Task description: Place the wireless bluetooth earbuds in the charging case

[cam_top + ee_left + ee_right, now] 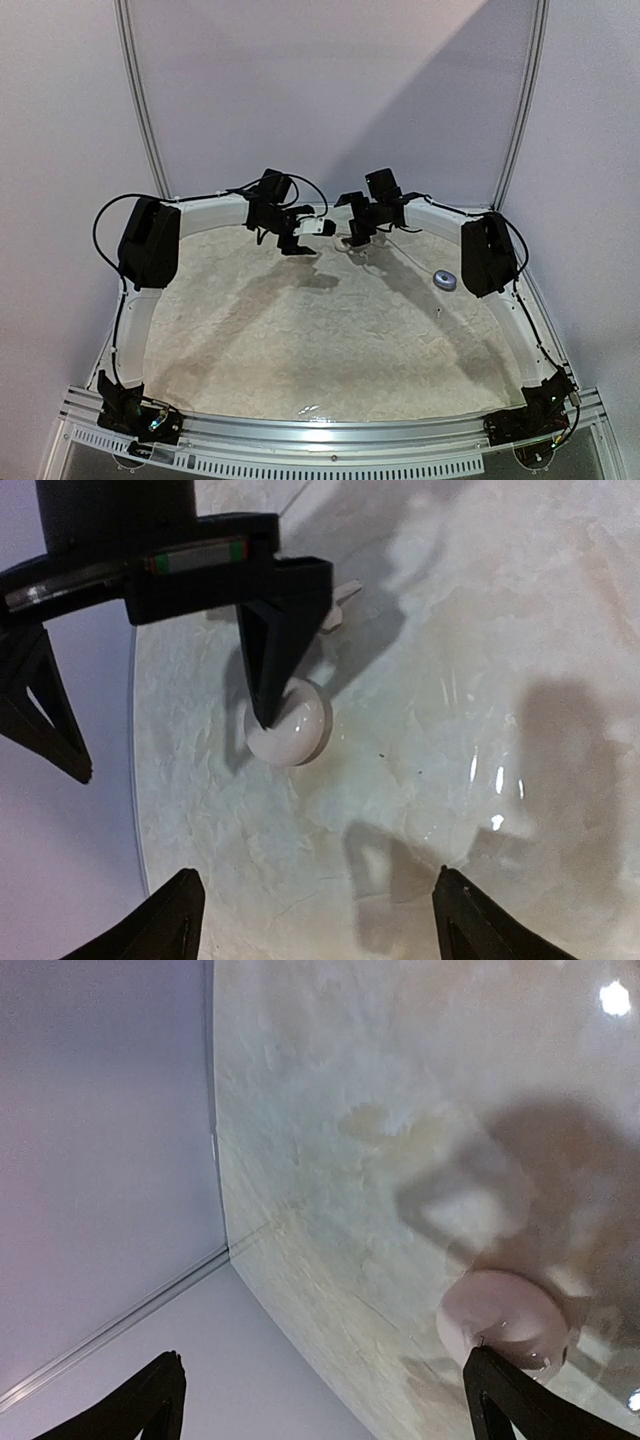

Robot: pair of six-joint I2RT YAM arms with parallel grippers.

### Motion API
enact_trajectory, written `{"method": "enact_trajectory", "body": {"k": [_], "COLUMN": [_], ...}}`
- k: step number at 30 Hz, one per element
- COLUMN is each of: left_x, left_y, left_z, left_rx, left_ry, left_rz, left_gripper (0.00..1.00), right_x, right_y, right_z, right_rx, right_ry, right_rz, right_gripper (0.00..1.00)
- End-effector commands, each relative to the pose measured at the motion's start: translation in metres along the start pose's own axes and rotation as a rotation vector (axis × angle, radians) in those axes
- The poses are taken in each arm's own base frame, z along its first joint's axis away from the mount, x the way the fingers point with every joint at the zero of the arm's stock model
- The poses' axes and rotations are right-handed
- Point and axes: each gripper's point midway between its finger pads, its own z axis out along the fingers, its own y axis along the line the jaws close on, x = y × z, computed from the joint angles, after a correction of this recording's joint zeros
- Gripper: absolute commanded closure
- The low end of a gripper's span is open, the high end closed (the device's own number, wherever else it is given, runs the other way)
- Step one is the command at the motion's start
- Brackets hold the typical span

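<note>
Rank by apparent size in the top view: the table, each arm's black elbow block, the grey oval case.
1. table
2. left elbow block and right elbow block, too alike to rank
3. grey oval case, by far the smallest

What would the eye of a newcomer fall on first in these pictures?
The small white round case at the table's far edge, with one of the right gripper's wide-open fingers seemingly touching it. Then the grey oval object, alone further right.

The marbled table (330, 340) carries a white round case (300, 730) near its far edge and a grey oval case (445, 279) at its right.
</note>
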Motion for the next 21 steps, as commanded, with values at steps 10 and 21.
{"method": "enact_trajectory", "body": {"k": [10, 21], "left_x": [-0.005, -0.015], "left_y": [0.03, 0.04], "left_z": [-0.004, -0.011], "left_rx": [-0.073, -0.07], "left_ry": [-0.037, -0.1], "left_rz": [-0.049, -0.268], "left_gripper": [0.19, 0.19], "right_x": [0.011, 0.027], "right_y": [-0.052, 0.026], "right_z": [-0.013, -0.029], "right_rx": [0.128, -0.094], "right_ry": [0.009, 0.118], "right_rz": [0.138, 0.137], "right_gripper": [0.01, 0.01]}}
